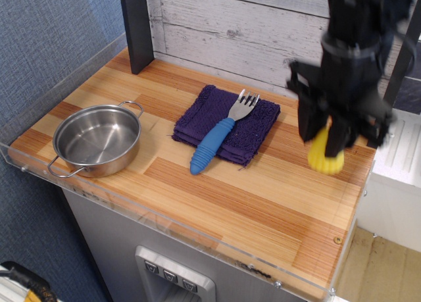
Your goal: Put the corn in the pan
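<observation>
Near right edge, gripper [323, 144] clasping corn [325, 156]

Pan [97, 141], left of frame: polished steel, mirror-shiny inside, thin wire handles. Corn [325, 156], right: glossy yellow plastic, ribbed. Gripper [327, 139]: matt black, blurred. Cloth [253, 132], centre: dark purple, rough looped weave. Fork [221, 133] on it: dull metal tines, blue ribbed handle, prob. rubbery plastic. Table [217, 203]: striped wood, smooth w/ soft sheen; clear acrylic edge. Back wall [217, 32], top: whitewashed rough planks.
</observation>
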### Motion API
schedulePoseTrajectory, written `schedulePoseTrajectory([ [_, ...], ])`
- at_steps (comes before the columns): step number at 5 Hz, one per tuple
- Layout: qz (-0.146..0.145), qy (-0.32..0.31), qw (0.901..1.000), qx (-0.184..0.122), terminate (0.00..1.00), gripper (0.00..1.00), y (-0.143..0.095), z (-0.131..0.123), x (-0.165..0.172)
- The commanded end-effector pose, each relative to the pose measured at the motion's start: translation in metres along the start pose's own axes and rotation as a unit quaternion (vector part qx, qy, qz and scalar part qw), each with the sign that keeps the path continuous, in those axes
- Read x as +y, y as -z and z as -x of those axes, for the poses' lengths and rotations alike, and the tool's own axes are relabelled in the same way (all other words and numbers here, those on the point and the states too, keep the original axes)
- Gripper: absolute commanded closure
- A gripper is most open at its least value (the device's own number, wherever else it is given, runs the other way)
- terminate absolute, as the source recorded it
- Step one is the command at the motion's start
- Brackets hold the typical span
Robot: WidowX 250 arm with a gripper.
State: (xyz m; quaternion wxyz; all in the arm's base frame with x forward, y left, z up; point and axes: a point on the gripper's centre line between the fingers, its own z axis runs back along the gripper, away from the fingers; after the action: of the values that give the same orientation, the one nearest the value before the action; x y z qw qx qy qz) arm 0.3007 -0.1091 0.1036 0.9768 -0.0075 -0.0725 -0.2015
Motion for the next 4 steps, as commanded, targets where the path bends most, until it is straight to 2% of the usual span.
schedulePoseTrajectory([
  [1, -0.021, -0.050, 0.9976, -0.044, 0.00, 1.00, -0.056, 0.034, 0.069],
  [3, -0.042, -0.103, 0.9928, -0.044, 0.00, 1.00, -0.074, 0.092, 0.143],
  [4, -0.048, -0.111, 0.9921, -0.036, 0.00, 1.00, -0.068, 0.121, 0.164],
])
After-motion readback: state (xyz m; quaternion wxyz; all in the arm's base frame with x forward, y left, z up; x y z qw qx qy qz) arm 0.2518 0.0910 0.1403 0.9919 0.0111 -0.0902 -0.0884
